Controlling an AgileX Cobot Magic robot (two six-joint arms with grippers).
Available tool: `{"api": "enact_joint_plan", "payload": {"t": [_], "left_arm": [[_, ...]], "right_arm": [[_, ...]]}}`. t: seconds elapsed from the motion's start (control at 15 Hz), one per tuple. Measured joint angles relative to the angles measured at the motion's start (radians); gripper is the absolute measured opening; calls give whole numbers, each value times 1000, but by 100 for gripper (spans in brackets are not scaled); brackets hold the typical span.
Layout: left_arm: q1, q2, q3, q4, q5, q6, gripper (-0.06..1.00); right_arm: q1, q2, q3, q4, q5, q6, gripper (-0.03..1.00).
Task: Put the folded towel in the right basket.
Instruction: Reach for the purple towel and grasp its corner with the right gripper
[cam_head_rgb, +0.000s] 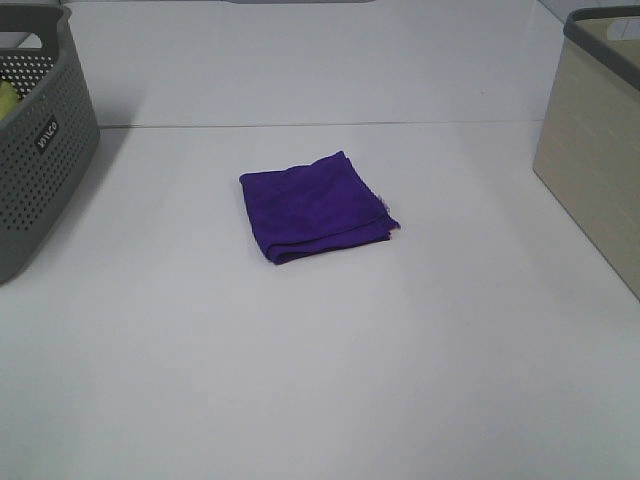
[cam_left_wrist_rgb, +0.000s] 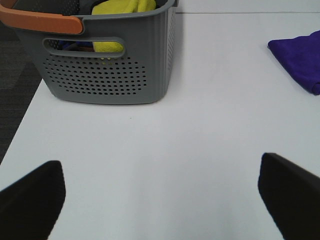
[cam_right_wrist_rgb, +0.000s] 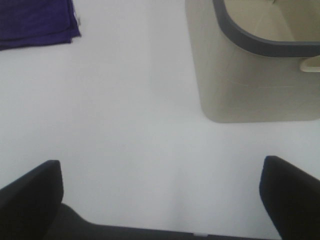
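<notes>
A folded purple towel (cam_head_rgb: 315, 204) lies flat on the white table, near the middle. Part of it also shows in the left wrist view (cam_left_wrist_rgb: 300, 62) and in the right wrist view (cam_right_wrist_rgb: 36, 22). The right basket (cam_head_rgb: 595, 150) is beige with a grey rim and stands at the table's right edge; the right wrist view (cam_right_wrist_rgb: 252, 70) shows it from above. Neither arm appears in the exterior view. My left gripper (cam_left_wrist_rgb: 160, 197) is open and empty over bare table near the grey basket. My right gripper (cam_right_wrist_rgb: 160, 197) is open and empty over bare table between towel and beige basket.
A grey perforated basket (cam_head_rgb: 40, 150) stands at the table's left edge; in the left wrist view (cam_left_wrist_rgb: 110, 70) it holds a yellow cloth (cam_left_wrist_rgb: 122, 10) and has an orange handle (cam_left_wrist_rgb: 40, 22). Dark floor (cam_left_wrist_rgb: 15, 85) lies beyond the table's left edge.
</notes>
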Motion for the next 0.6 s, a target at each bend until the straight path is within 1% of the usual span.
{"api": "enact_joint_plan", "payload": {"t": [0.2,0.27,0.4,0.53,0.6], "left_arm": [[0,0,0,0,0,0,99],[0,0,0,0,0,0,99],[0,0,0,0,0,0,99],[0,0,0,0,0,0,99],[0,0,0,0,0,0,99]], "right_arm": [[0,435,-249,77,32,-1,98],[0,502,-295,86,33,-1,98],[0,734,-460,100,33,-1,98],[0,900,-587,113,30,-1,98],[0,1013,-657,154,4,-6,98]]}}
